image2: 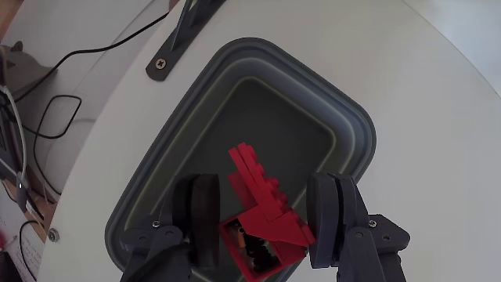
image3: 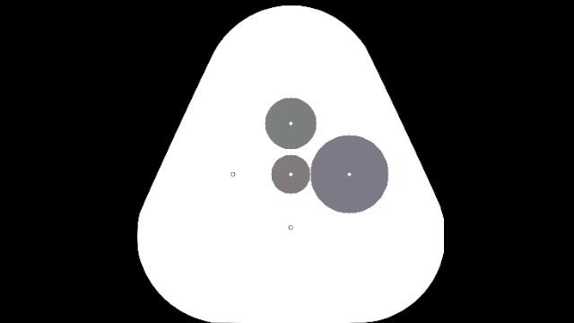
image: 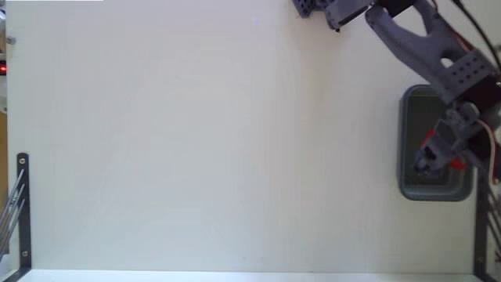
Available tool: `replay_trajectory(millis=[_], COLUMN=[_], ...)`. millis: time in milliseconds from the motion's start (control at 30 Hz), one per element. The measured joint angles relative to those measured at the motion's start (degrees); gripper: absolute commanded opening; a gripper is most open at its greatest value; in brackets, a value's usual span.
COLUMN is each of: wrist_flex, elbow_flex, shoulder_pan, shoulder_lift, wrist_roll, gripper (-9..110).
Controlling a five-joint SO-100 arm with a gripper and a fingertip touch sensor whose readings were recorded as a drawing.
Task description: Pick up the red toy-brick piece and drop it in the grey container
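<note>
The red toy-brick piece (image2: pixel 262 192) hangs tilted between my two dark fingers, directly above the inside of the grey container (image2: pixel 356 117). My gripper (image2: pixel 262 227) is shut on it, with a finger pad against each side. In the fixed view the gripper (image: pixel 440 157) hovers over the grey container (image: pixel 407 149) at the right edge of the white table. A bit of red from the brick (image: pixel 453 163) shows beside the fingers. I see nothing else lying inside the container.
The arm (image: pixel 423 43) reaches in from the top right. A black metal bracket (image: pixel 23 207) stands at the table's left edge and another bracket (image2: pixel 184 35) just beyond the container. Black cables (image2: pixel 55 102) lie off the table.
</note>
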Motion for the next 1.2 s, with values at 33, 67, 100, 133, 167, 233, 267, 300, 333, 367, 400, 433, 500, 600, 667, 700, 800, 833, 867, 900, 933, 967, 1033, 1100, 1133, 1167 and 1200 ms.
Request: replay_trajectory(millis=[33, 67, 100, 133, 167, 233, 267, 300, 333, 367, 400, 433, 500, 600, 667, 700, 800, 833, 867, 900, 933, 967, 1033, 1100, 1133, 1167, 1200], wrist_flex=[0.0, 0.0, 0.0, 0.0, 0.0, 0.0, 0.0, 0.0, 0.0, 0.0, 0.0, 0.0, 0.0, 0.0, 0.0, 0.0, 0.0, 0.0, 0.0, 0.0, 0.0, 0.0, 0.0, 0.0, 0.0, 0.0, 0.0], elbow_flex=[0.0, 0.0, 0.0, 0.0, 0.0, 0.0, 0.0, 0.0, 0.0, 0.0, 0.0, 0.0, 0.0, 0.0, 0.0, 0.0, 0.0, 0.0, 0.0, 0.0, 0.0, 0.0, 0.0, 0.0, 0.0, 0.0, 0.0], shoulder_pan=[0.0, 0.0, 0.0, 0.0, 0.0, 0.0, 0.0, 0.0, 0.0, 0.0, 0.0, 0.0, 0.0, 0.0, 0.0, 0.0, 0.0, 0.0, 0.0, 0.0, 0.0, 0.0, 0.0, 0.0, 0.0, 0.0, 0.0], shoulder_lift=[0.0, 0.0, 0.0, 0.0, 0.0, 0.0, 0.0, 0.0, 0.0, 0.0, 0.0, 0.0, 0.0, 0.0, 0.0, 0.0, 0.0, 0.0, 0.0, 0.0, 0.0, 0.0, 0.0, 0.0, 0.0, 0.0, 0.0], wrist_roll=[0.0, 0.0, 0.0, 0.0, 0.0, 0.0, 0.0, 0.0, 0.0, 0.0, 0.0, 0.0, 0.0, 0.0, 0.0, 0.0, 0.0, 0.0, 0.0, 0.0, 0.0, 0.0, 0.0, 0.0, 0.0, 0.0, 0.0], gripper=[60, 110, 110, 110, 110, 110, 110, 110, 110, 110, 110, 110, 110, 110, 110, 110, 110, 110, 110, 110, 110, 110, 110, 110, 110, 110, 110])
